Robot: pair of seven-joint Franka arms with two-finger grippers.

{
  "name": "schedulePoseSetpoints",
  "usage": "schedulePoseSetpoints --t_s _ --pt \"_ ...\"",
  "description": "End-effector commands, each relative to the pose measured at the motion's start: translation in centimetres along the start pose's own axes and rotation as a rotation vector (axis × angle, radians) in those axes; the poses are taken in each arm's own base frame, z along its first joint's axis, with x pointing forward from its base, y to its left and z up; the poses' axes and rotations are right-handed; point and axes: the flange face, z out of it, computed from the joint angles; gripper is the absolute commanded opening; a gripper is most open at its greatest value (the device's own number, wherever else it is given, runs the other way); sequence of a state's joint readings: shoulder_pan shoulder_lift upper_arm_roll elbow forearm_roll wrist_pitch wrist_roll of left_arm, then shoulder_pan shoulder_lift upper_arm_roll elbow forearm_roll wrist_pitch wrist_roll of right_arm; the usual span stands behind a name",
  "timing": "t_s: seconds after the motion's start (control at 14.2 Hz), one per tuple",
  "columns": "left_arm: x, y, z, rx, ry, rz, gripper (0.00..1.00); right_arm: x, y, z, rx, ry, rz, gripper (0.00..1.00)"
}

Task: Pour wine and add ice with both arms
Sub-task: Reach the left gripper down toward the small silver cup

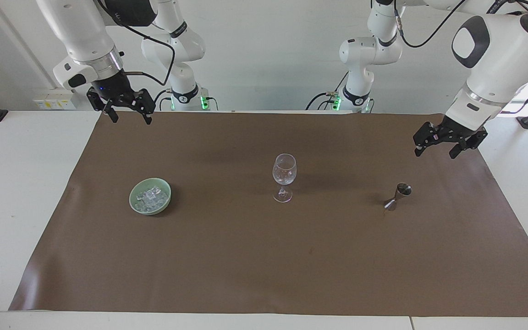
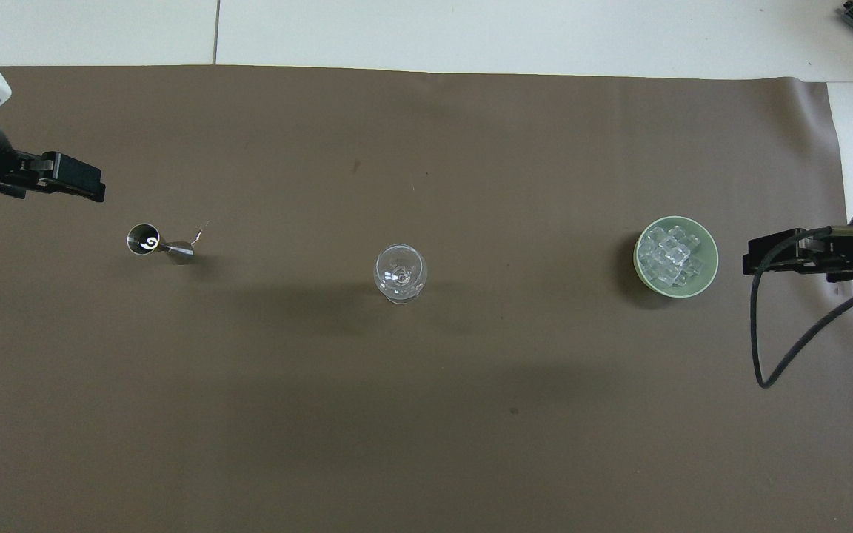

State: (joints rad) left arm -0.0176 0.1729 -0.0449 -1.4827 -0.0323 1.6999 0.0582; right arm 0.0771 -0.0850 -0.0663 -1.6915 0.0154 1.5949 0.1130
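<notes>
Small, slick, glassy ice (image 1: 150, 196) heaped in green bowl (image 1: 134, 205) at three o'clock of wine glass (image 1: 284, 176): best pinched one cube across flat faces; left gripper (image 1: 437, 145) and right gripper (image 1: 127, 114) both spread wide, holding nothing

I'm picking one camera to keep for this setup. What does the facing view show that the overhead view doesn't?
Only facing: both arms whole with their bases. Only overhead: straight down into the jigger, and the separate ice cubes. Both: wine glass, green bowl, brown mat.
</notes>
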Motion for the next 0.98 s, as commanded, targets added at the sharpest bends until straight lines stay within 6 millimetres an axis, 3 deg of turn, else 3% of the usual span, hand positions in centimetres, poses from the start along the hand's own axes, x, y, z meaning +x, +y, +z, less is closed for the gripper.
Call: schedulePoseSetpoints --t_s 0.0,0.35,0.91 --pt "1.9 0.0 1.4 -0.003 0.017 0.005 1.0 -0.4 0.1 0.0 0.008 0.008 -0.024 1.0" --pt "4.1 -0.7 4.5 -0.066 -0.003 -0.024 1.0 -0.4 0.1 0.0 0.008 0.008 -0.024 1.0" --pt "4.2 -3.7 7.6 -0.217 -0.031 -0.235 1.0 -0.4 0.1 0.0 0.008 0.008 -0.024 1.0"
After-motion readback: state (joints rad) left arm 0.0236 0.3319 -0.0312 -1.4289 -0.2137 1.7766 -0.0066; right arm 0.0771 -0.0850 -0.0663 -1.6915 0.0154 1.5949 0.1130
